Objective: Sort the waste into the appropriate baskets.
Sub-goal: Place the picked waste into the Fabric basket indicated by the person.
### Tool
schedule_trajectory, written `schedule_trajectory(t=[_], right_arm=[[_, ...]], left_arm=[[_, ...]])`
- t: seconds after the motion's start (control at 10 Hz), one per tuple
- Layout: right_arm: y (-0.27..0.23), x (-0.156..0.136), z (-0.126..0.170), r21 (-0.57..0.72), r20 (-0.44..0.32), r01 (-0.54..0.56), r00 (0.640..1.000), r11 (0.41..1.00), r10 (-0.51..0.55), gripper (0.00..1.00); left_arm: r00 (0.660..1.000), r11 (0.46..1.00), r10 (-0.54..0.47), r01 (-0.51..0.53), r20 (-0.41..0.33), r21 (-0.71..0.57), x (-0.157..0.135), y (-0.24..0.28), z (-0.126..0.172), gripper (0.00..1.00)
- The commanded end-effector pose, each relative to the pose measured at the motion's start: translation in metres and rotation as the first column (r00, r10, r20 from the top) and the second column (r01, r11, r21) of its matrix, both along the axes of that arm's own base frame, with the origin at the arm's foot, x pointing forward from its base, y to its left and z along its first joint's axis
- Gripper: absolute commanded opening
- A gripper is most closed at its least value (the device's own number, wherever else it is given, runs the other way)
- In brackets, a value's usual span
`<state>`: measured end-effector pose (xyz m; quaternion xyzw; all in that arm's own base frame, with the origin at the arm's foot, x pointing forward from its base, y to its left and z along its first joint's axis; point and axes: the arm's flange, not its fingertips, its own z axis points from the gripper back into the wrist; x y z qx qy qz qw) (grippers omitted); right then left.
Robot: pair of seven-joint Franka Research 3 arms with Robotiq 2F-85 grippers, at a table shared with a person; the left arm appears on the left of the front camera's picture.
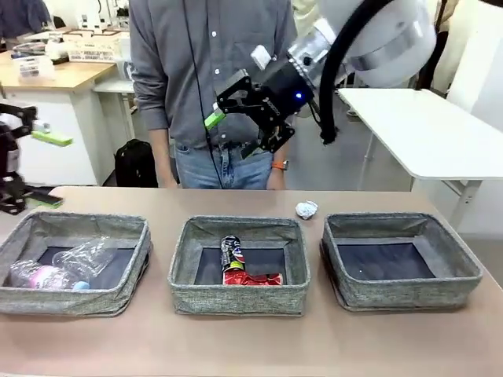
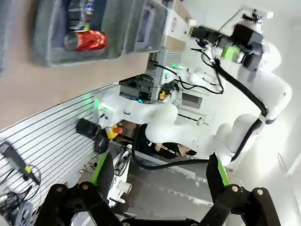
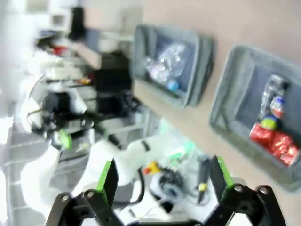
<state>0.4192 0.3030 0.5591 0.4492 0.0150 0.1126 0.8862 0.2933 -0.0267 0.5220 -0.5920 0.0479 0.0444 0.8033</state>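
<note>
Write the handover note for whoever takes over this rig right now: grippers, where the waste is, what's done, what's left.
Right gripper: open, holding nothing, raised above the table's far side.
Left gripper: open, holding nothing, off at the left edge.
Left basket: clear plastic bottles.
Middle basket: red can and dark printed can.
Right basket: nothing in it.
Left to do: foil ball, on the table behind the baskets.

Bright, even light; blurred right-wrist view.

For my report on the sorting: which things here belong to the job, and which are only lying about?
Job: foil ball on the table; left basket with bottles; middle basket with cans; right basket.

Lying about: black bag; side table.
</note>
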Motion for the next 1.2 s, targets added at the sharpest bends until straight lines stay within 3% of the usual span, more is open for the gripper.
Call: schedule_trajectory(t=[0.0, 0.1, 0.3, 0.5, 0.7, 0.8, 0.9, 1.1], right_arm=[[-0.051, -0.023, -0.034, 0.171, -0.115, -0.039, 0.992, 0.984, 0.06, 1.0], [-0.075, -0.031, -0.048, 0.281, -0.13, -0.048, 0.988, 0.959, 0.088, 1.0], [-0.142, -0.051, -0.075, 0.432, -0.218, 0.1, 0.976, 0.896, -0.004, 1.0], [-0.202, -0.072, -0.087, 0.455, -0.303, 0.268, 0.943, 0.849, -0.135, 1.0], [-0.226, -0.081, -0.086, 0.422, -0.308, 0.32, 0.931, 0.848, -0.198, 1.0], [-0.207, -0.078, -0.088, 0.357, -0.228, 0.298, 0.947, 0.885, -0.227, 1.0], [-0.232, -0.069, -0.096, 0.437, -0.299, 0.292, 0.939, 0.851, -0.169, 1.0], [-0.232, -0.069, -0.096, 0.437, -0.299, 0.292, 0.939, 0.851, -0.169, 1.0]], left_arm=[[0.999, 0.992, 0.005, -0.001, 0.038, -0.124, 0.005, -0.031, -0.024, 1.0], [0.998, 0.985, 0.034, -0.025, 0.048, -0.173, 0.006, -0.047, -0.031, 1.0], [0.977, 0.978, 0.109, -0.073, 0.185, -0.195, 0.01, -0.058, -0.036, 1.0], [0.964, 0.983, 0.122, -0.083, 0.238, -0.166, 0.022, -0.056, -0.046, 1.0], [0.974, 0.98, 0.128, -0.096, 0.185, -0.174, 0.033, -0.028, -0.063, 1.0], [0.983, 0.988, 0.113, -0.097, 0.141, -0.117, 0.031, -0.008, -0.076, 1.0], [0.975, 0.983, 0.118, -0.088, 0.188, -0.164, 0.061, -0.04, -0.035, 1.0], [0.975, 0.983, 0.118, -0.088, 0.188, -0.164, 0.061, -0.04, -0.035, 1.0]])
